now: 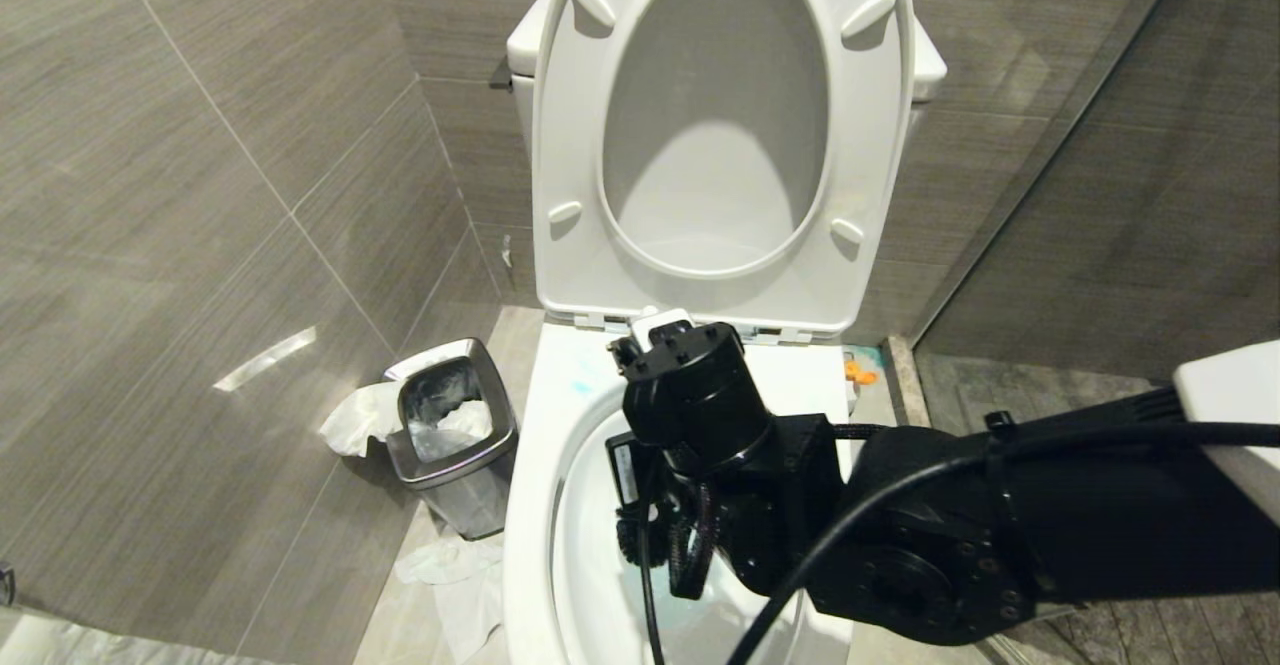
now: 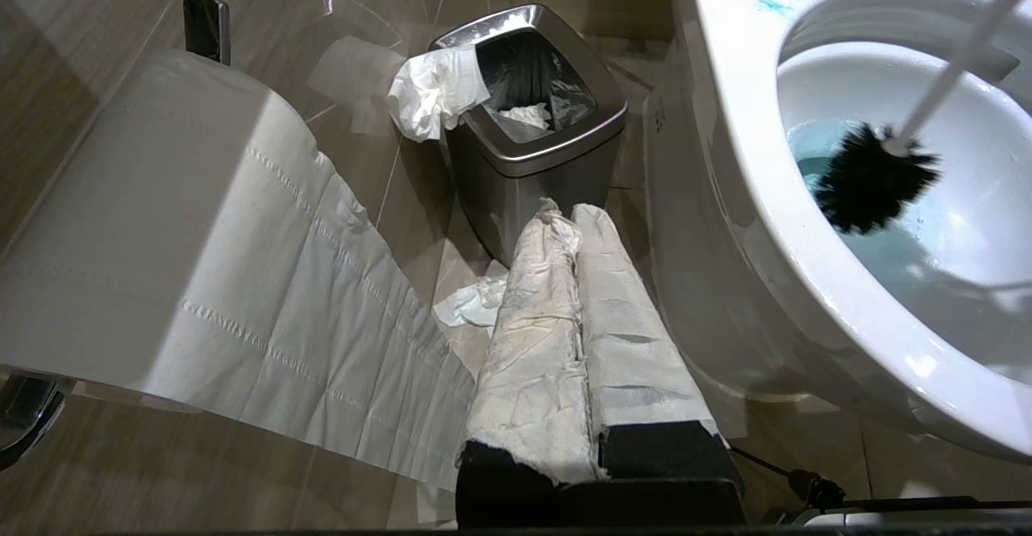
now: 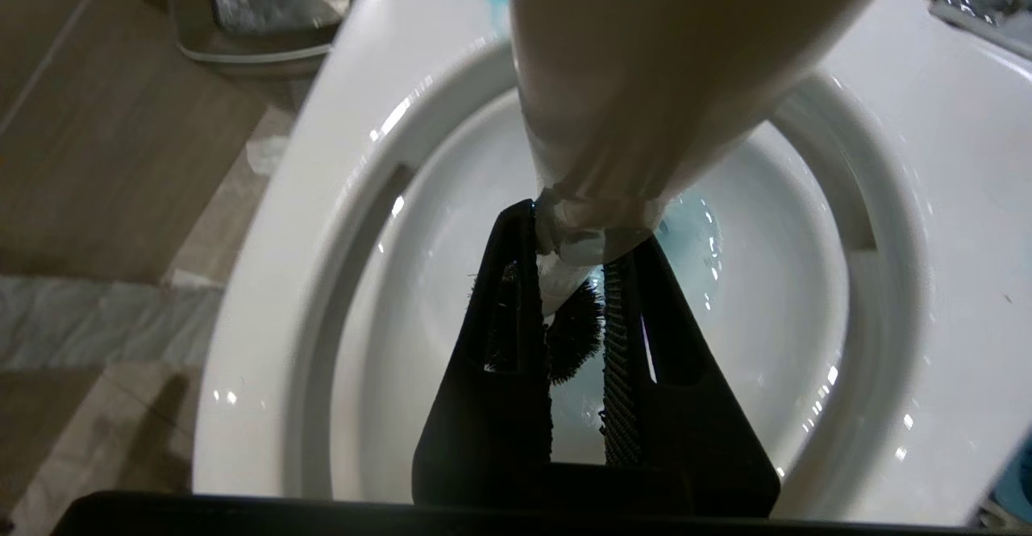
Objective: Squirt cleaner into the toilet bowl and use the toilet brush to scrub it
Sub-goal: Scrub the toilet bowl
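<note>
Inside the toilet bowl, the right pincer pinching the toilet brush; left pincer pressed together.

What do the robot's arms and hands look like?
The right arm is chunky and black with round joints, small screws and black cables looped along it, turning white near the shoulder. The right hand has two black wedge-shaped fingers with ridged pads. The left hand has black fingers wrapped in white paper.
</note>
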